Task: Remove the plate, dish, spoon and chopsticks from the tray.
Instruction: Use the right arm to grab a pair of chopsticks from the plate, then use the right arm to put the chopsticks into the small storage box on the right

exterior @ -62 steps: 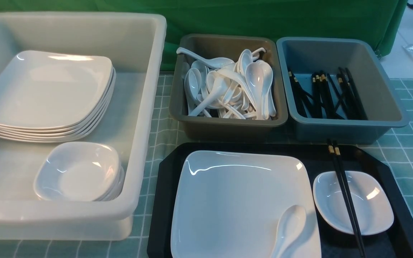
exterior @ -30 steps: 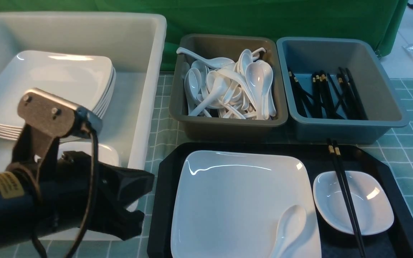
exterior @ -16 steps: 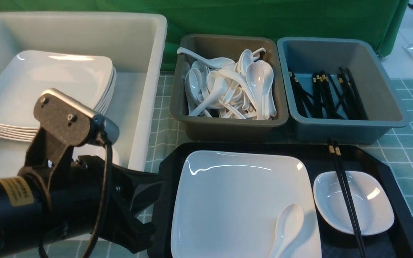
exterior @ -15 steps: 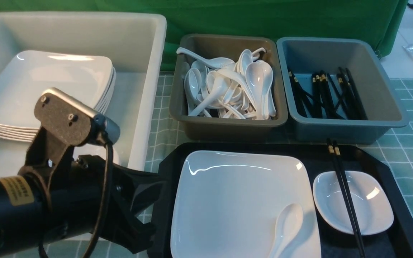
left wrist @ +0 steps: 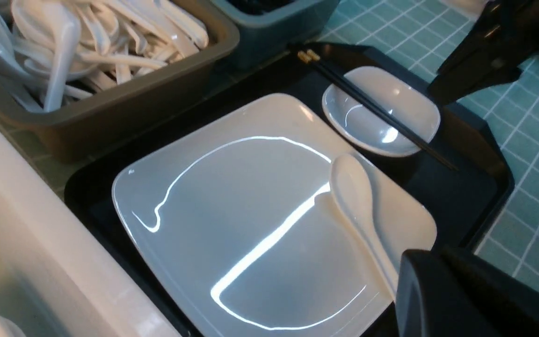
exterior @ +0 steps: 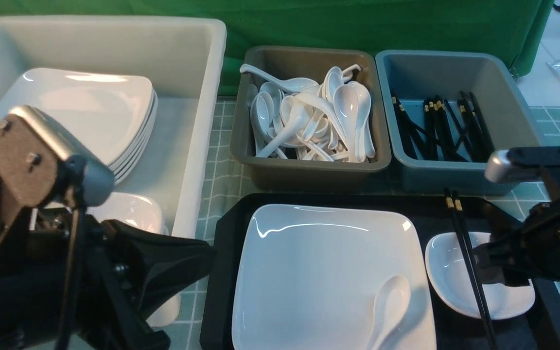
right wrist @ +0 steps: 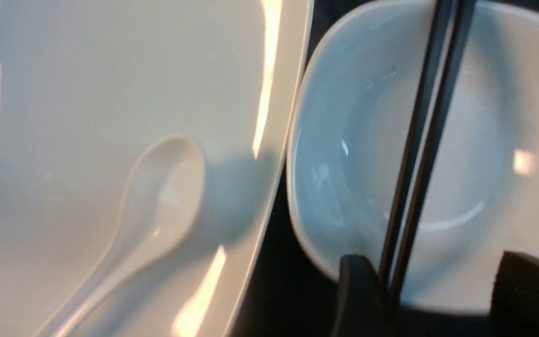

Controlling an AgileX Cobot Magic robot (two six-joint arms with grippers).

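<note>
On black rectangular plastic tray: large glossy white square plate, centre-left, with glossy white soup spoon lying at its near right corner. Small white rounded-square dish at right, with thin black chopsticks laid across it. Right gripper over dish, jaws spread, chopsticks passing between them. Left gripper just beside tray's left edge, jaws nearly shut, empty.

The left gripper hangs high on the left, jaws nearly shut. The right gripper points down, jaws wide.
</note>
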